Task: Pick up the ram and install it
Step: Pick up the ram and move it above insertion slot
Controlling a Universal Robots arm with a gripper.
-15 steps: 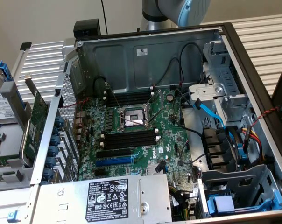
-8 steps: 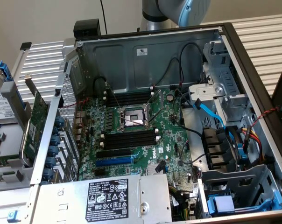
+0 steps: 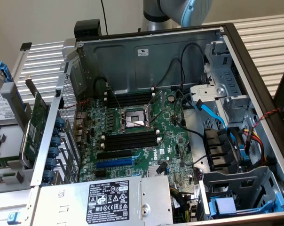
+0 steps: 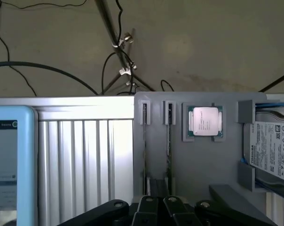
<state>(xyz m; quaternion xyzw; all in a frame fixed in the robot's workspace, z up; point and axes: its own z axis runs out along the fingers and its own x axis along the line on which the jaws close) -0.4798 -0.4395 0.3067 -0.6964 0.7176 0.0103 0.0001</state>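
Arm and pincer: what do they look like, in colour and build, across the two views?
The arm is a rounded silver-grey tube and joint, with a light blue cap on the joint's end. The pincer is matt black, built of angular linkage bars joined by round pivot pins that catch the light. No markings can be made out on either.

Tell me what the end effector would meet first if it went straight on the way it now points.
Likely the grey holder tray, at the strip between its two slots where what look like ram sticks stand on edge. The shut end effector lines up there, though depth is hard to judge.
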